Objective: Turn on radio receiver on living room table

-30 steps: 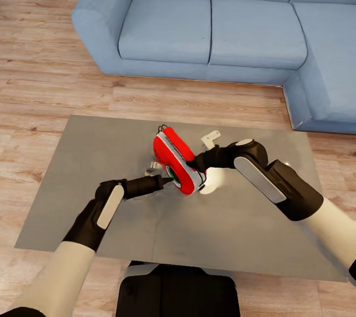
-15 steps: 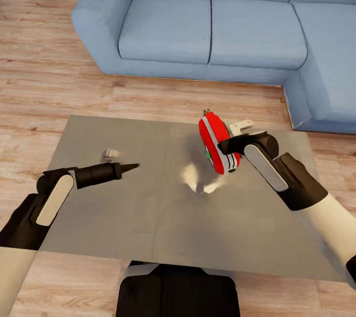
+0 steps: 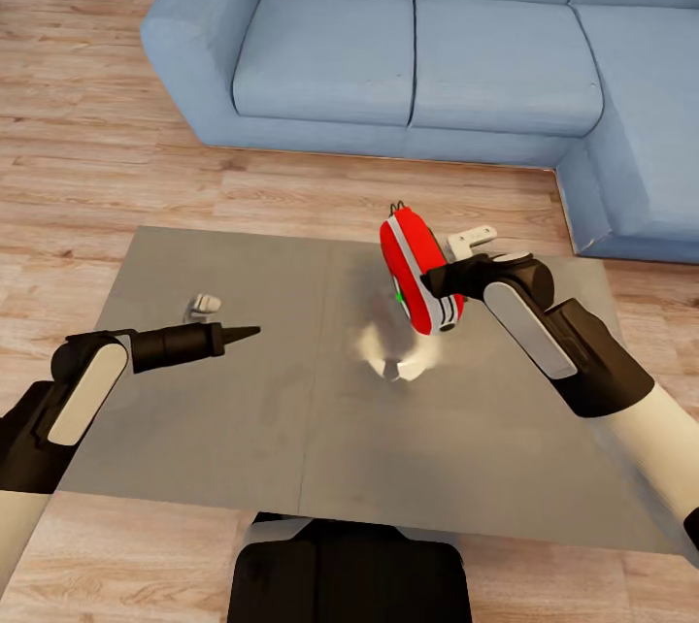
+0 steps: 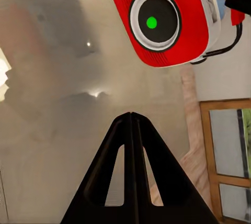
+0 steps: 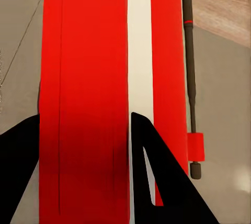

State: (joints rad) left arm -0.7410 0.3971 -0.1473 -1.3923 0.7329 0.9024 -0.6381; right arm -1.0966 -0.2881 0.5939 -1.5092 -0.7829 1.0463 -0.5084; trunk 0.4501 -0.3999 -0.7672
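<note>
The red radio receiver (image 3: 416, 276) with white trim bands is held on edge a little above the grey table (image 3: 243, 429), right of its middle. My right gripper (image 3: 437, 281) is shut on it; in the right wrist view the radio (image 5: 83, 77) sits between the two black fingers (image 5: 151, 182), its thin antenna alongside. In the left wrist view the radio's face (image 4: 167, 20) shows a round dial with a green light. My left gripper (image 3: 250, 330) is shut and empty, hovering over the table's left part, well apart from the radio, pointing toward it.
A blue L-shaped sofa (image 3: 417, 50) stands beyond the far side of the table. Light wood floor (image 3: 87, 167) surrounds the table. My dark base (image 3: 349, 574) stands at the table's near edge.
My right gripper has carried the radio up and to the right, away from the table's middle. The left arm has pulled back to the left, off the radio.
</note>
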